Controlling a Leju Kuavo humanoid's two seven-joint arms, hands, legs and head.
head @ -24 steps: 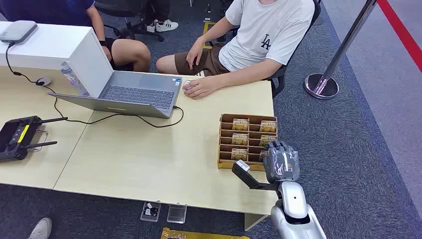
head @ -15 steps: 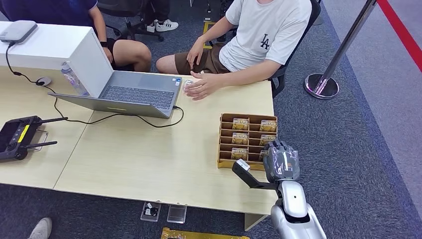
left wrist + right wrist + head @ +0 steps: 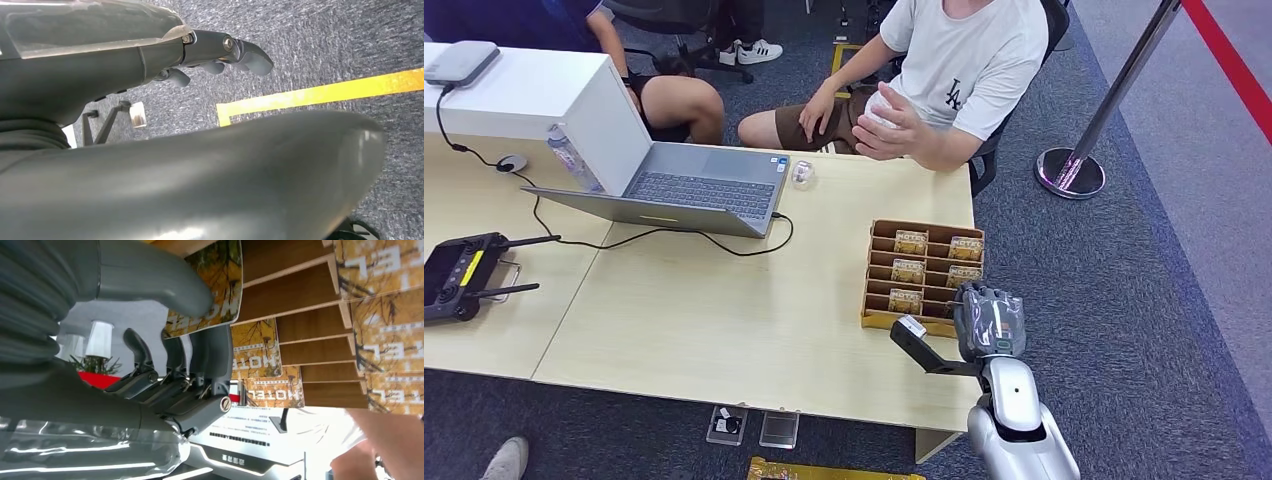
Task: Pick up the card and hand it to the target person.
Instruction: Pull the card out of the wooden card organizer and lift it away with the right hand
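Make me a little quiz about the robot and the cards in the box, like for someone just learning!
1. True or false: the right hand is at the near right corner of the wooden card box.
2. What does the thumb press on in the right wrist view? A) the laptop B) a yellow hotel card C) a bottle
3. Fill in: the person in the white shirt has one hand ____ off the table.

Key: 1 true. 2 B. 3 raised.
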